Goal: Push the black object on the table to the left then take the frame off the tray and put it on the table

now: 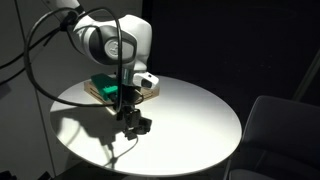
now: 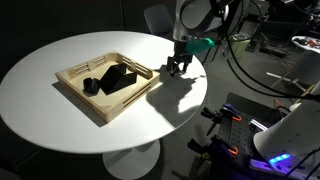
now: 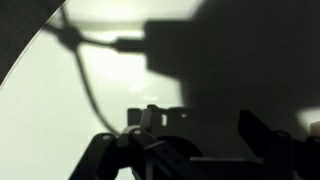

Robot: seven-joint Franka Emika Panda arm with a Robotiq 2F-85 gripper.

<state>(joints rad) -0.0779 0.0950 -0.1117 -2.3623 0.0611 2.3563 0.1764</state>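
The table [image 2: 60, 40] is round and white; it also shows in an exterior view [image 1: 190, 110]. The light wooden tray [image 2: 78, 100] holds the flat black frame [image 2: 120, 78] and a small round black piece [image 2: 90, 86]. My gripper [image 2: 175, 68] is low over the table just past the tray's corner, near the table edge, with its fingers apart. It also shows in an exterior view [image 1: 133, 125]. In the wrist view a dark rounded shape [image 3: 183, 146], apparently the black object, lies between the fingers [image 3: 178, 150], deep in shadow. The tray [image 1: 98, 92] is partly hidden behind the arm.
A dark chair [image 1: 280, 130] stands beside the table, and another chair [image 2: 158, 18] stands behind it. Equipment with cables [image 2: 270, 130] sits on the floor near the table edge. The arm casts a strong shadow on the tabletop [image 1: 85, 125].
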